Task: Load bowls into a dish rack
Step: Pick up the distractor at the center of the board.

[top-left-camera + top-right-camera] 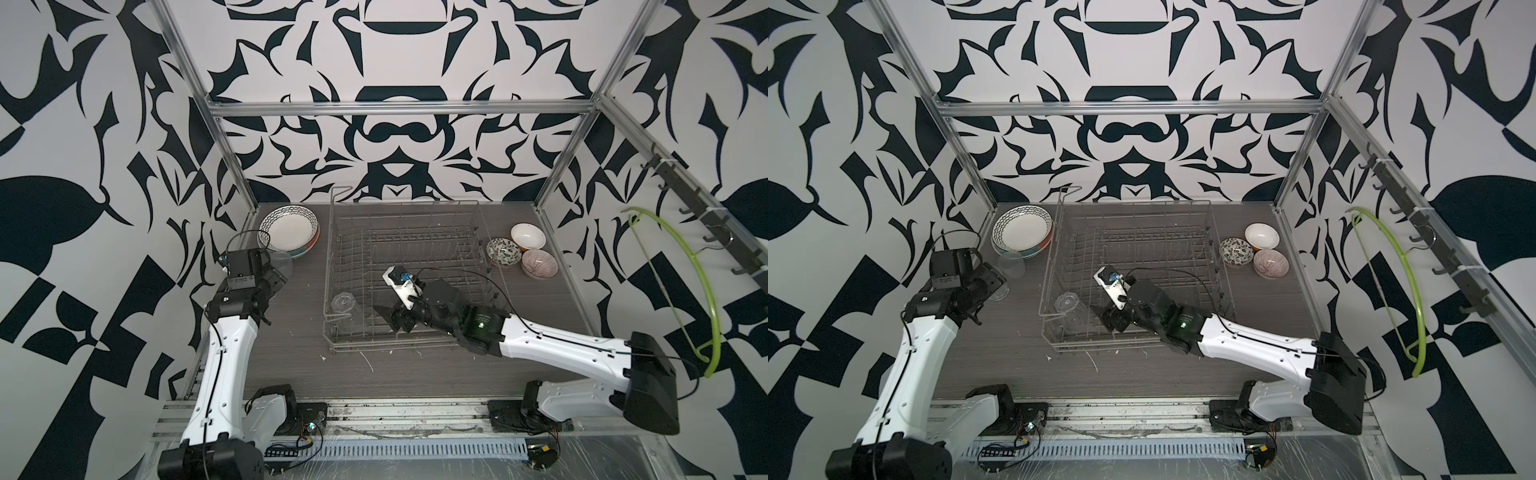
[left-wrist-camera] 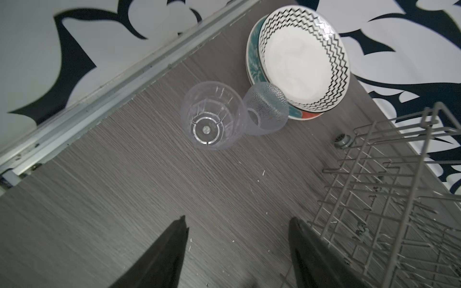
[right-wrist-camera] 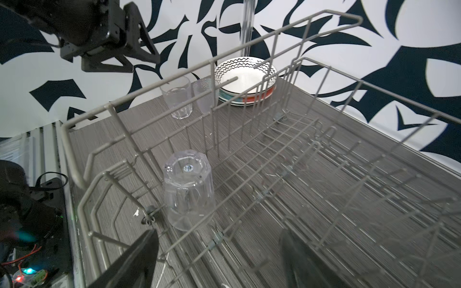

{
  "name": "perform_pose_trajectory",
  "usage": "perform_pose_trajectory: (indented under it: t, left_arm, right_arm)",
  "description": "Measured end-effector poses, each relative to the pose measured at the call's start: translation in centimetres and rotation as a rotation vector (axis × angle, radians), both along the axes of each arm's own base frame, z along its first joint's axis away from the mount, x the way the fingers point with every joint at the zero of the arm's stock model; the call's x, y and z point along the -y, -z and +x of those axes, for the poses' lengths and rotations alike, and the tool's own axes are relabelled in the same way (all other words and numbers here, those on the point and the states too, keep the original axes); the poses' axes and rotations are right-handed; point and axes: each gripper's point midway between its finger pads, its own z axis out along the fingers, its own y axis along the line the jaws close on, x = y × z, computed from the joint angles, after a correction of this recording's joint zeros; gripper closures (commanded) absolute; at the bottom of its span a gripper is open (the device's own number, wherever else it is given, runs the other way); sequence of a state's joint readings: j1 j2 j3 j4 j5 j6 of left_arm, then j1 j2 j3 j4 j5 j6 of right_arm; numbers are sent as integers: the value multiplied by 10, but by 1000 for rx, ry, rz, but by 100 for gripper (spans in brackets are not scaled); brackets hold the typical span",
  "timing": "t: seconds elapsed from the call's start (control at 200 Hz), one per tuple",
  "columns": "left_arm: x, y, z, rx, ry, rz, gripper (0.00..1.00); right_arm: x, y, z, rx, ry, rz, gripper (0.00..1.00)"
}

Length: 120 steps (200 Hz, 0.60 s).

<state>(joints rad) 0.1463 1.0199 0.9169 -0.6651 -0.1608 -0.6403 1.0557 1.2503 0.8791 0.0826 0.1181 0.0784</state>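
Note:
Three bowls sit on the table to the right of the dish rack (image 1: 328,266) in both top views. They are an orange one with a white inside (image 1: 528,235), a black-and-white floral one (image 1: 503,251) and a pinkish striped one (image 1: 539,264). My right gripper (image 1: 392,318) hangs above the front part of the rack (image 3: 249,47), open and empty (image 3: 218,232), far from the bowls. My left gripper (image 1: 279,277) is left of the rack above the table, open with nothing in it (image 2: 238,218). Neither wrist view shows the bowls.
A clear glass (image 3: 188,189) stands upside down in the rack's front left corner. Two more clear glasses (image 2: 212,117) (image 2: 265,112) stand ahead of my left gripper, beside a stack of plates (image 2: 303,57) at the back left. A green hanger (image 1: 685,291) hangs on the right wall.

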Motion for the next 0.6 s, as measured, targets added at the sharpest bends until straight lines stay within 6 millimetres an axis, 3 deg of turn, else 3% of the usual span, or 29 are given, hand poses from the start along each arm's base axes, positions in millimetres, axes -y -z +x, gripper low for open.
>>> perform_pose_trajectory:
  t: [0.15,0.305,0.6]
  left_arm:
    - [-6,26,9,-38,-9,-77,32]
    - [-19,35,14,-35,-42,-129,36]
    - [-50,47,15,-43,-142,-177,38]
  right_arm:
    - [24,-11,-3,15,62,32,21]
    - [43,-13,-5,21,111,50,21]
    - [64,11,-6,11,166,3,21]
